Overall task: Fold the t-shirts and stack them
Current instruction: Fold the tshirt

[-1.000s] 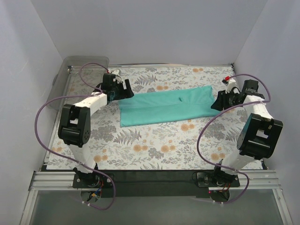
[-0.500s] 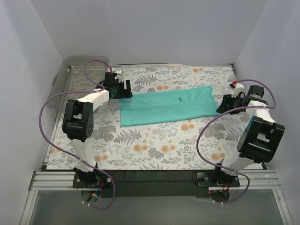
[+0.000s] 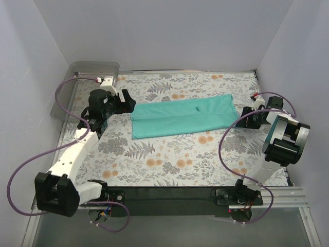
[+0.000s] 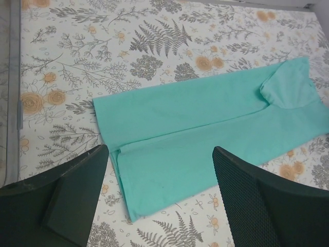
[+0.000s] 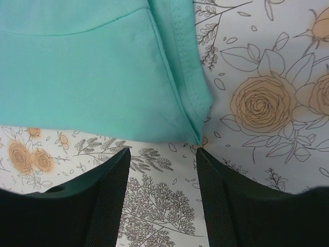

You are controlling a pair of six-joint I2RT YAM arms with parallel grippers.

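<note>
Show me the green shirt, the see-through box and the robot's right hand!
green shirt [image 3: 180, 116], top view, middle of the cloth.
see-through box [image 3: 95, 68], top view, its clear wall in the back left corner.
right hand [image 5: 162, 154], right wrist view, the gap between its two open fingertips.

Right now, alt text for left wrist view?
A teal t-shirt, folded into a long strip, lies flat on a floral tablecloth. The left end effector is open and empty, the shirt's near end showing between its fingers.
</note>
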